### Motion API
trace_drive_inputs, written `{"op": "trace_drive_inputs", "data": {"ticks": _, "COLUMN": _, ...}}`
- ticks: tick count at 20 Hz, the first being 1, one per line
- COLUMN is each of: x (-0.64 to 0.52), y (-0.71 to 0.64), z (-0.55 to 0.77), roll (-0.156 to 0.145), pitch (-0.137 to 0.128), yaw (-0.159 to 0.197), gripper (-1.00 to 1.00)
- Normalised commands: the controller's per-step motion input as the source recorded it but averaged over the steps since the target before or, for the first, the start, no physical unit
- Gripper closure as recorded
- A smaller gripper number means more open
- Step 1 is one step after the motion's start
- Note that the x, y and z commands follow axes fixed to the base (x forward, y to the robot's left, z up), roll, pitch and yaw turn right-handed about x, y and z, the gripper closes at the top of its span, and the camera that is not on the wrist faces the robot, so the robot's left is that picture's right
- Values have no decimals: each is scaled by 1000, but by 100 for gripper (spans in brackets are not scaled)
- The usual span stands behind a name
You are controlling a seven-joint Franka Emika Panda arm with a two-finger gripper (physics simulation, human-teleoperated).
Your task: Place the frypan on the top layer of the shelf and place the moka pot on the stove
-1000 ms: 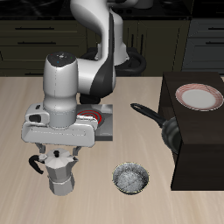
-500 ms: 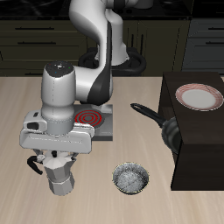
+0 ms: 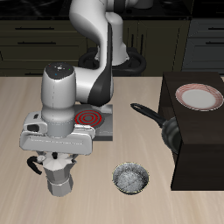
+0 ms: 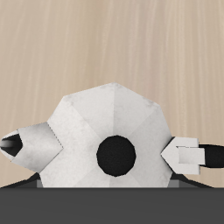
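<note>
- Step in hand, as I judge it: the grasp on the pot (image 3: 59,175). The end effector (image 3: 58,155) hangs right over it, with the wrist body just above its lid from the outside camera.
- The pot stands on the counter (image 3: 26,96) in front of the stove (image 3: 94,122), nearer the counter's front edge, close to the stove but not on it.
- In the wrist view the pot (image 4: 109,136) sits centred below the camera, black knob (image 4: 115,154) in the middle, and a fingertip (image 4: 194,157) shows just beside its body on each flank. Whether the pads press on the metal I cannot tell, so whether the end effector is spread or pinching stays unsettled (the tips look very close to the facets).
- The pan (image 3: 166,129) leans beside the shelf (image 3: 203,149), farther from the stove than the pot is, its handle pointing back toward the stove. It is not on the shelf top, where a plate (image 3: 199,97) sits, so that half of the task looks undone.
- A small metal bowl (image 3: 131,179) stands in front of the stove too, between pot and shelf.
- Next move calls for a firm squeeze on the pot, a straight lift, then a short carry back onto the red ring.
</note>
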Motion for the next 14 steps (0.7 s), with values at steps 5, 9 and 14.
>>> {"op": "trace_drive_inputs", "data": {"ticks": 5, "x": -45, "y": 45, "z": 74, "roll": 5, "pitch": -15, "yaw": -9, "gripper": 100}}
{"op": "trace_drive_inputs", "data": {"ticks": 9, "x": -76, "y": 78, "z": 140, "roll": -5, "pitch": -23, "yaw": -27, "gripper": 100}}
{"op": "trace_drive_inputs", "data": {"ticks": 14, "x": -94, "y": 114, "z": 117, "roll": 19, "pitch": -16, "yaw": -4, "gripper": 100}}
